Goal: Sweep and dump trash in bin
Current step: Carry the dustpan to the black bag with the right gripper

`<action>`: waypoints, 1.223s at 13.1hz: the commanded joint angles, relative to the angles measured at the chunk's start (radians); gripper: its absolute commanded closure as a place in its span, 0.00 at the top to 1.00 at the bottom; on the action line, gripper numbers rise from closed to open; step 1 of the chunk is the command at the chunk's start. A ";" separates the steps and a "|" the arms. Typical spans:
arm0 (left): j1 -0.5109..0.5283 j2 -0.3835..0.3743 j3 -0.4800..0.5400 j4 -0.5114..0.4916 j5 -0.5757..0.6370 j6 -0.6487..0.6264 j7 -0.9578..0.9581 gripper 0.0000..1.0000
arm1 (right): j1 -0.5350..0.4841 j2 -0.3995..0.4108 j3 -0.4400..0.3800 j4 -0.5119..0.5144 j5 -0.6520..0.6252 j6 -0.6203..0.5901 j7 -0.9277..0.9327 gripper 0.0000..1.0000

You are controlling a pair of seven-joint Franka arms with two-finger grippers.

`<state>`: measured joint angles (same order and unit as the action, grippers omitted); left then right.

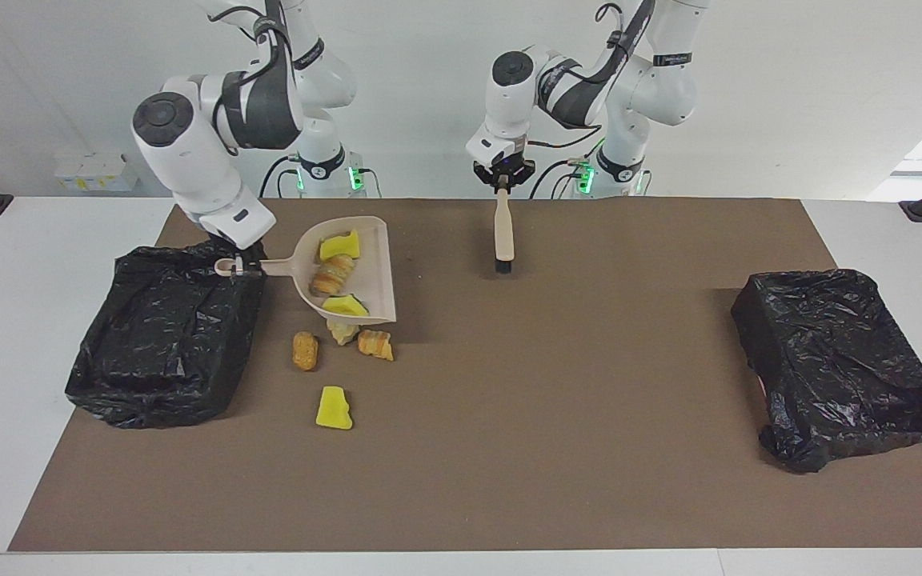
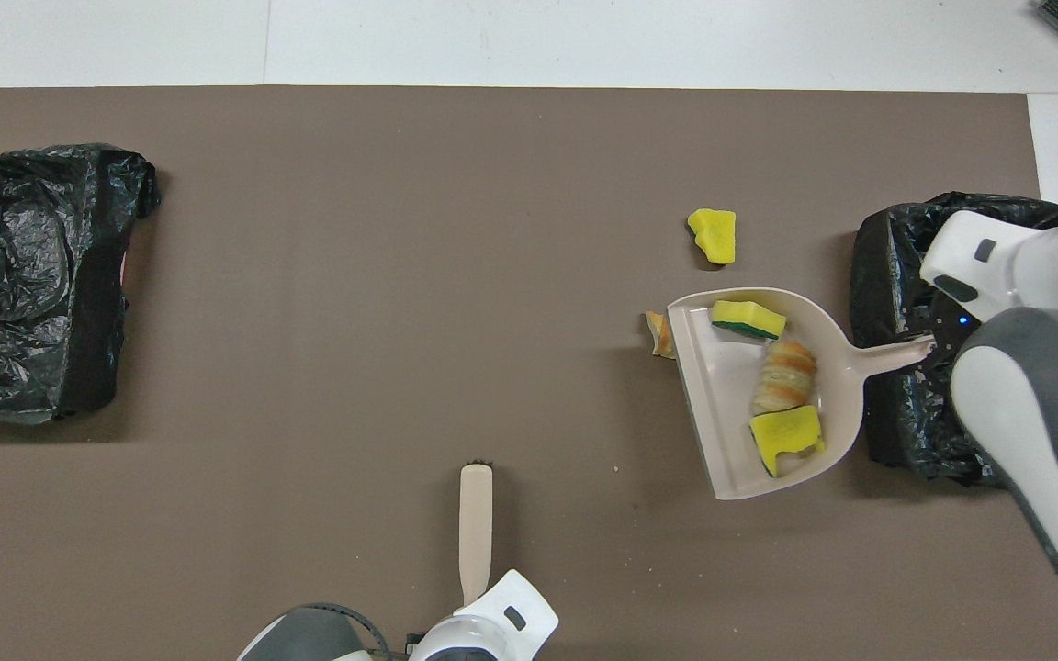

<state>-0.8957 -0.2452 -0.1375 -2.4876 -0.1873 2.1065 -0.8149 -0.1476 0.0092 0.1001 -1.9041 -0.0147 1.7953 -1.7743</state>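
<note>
My right gripper is shut on the handle of the beige dustpan, held high above the mat with its handle over the bin. It also shows in the overhead view. The dustpan holds three pieces of trash: two yellow foam chunks and a tan roll. Several more pieces lie on the mat farther from the robots: an orange-brown lump, a beige lump, a tan lump and a yellow chunk. My left gripper is shut on a beige brush with its black bristles down near the mat.
A black-bagged bin stands at the right arm's end of the table, under the dustpan's handle end. A second black-bagged bin stands at the left arm's end. A brown mat covers the table.
</note>
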 commanded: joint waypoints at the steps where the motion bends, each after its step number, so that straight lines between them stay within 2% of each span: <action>1: -0.048 0.019 0.013 -0.017 -0.014 0.049 -0.058 0.00 | -0.122 0.015 0.007 0.065 0.022 -0.051 -0.176 0.00; 4: -0.075 0.047 0.015 -0.017 -0.015 0.079 -0.086 0.00 | -0.271 0.049 0.007 0.134 0.001 -0.057 -0.328 0.00; 6: -0.075 0.053 0.013 -0.017 -0.032 0.081 -0.087 0.00 | -0.329 0.087 0.003 0.206 -0.034 -0.054 -0.413 0.00; 8: -0.075 0.056 0.015 -0.014 -0.044 0.093 -0.081 0.00 | -0.374 0.138 0.003 0.301 -0.108 -0.054 -0.427 0.00; 10: -0.075 0.056 0.015 -0.014 -0.046 0.087 -0.078 0.04 | -0.407 0.155 0.000 0.329 -0.155 -0.004 -0.424 0.00; 11: -0.074 0.058 0.015 -0.013 -0.044 0.083 -0.072 0.11 | -0.420 0.155 0.000 0.326 -0.192 0.065 -0.410 0.00; 12: -0.066 0.064 0.016 -0.007 -0.044 0.079 -0.063 0.23 | -0.423 0.155 0.000 0.321 -0.220 0.122 -0.389 0.00; 13: -0.062 0.075 0.016 0.002 -0.044 0.079 -0.061 0.29 | -0.425 0.155 -0.002 0.320 -0.237 0.160 -0.331 0.00; 15: -0.051 0.081 0.019 0.015 -0.044 0.075 -0.059 0.67 | -0.423 0.155 0.000 0.313 -0.301 0.165 -0.129 0.00; 16: -0.049 0.092 0.021 0.019 -0.044 0.075 -0.061 0.76 | -0.414 0.153 0.001 0.303 -0.359 0.165 -0.057 0.00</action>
<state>-0.9491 -0.1732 -0.1254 -2.4832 -0.2186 2.1762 -0.8871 -0.5680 0.1565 0.0901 -1.6046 -0.2892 1.9551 -1.9742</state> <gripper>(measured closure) 0.630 0.687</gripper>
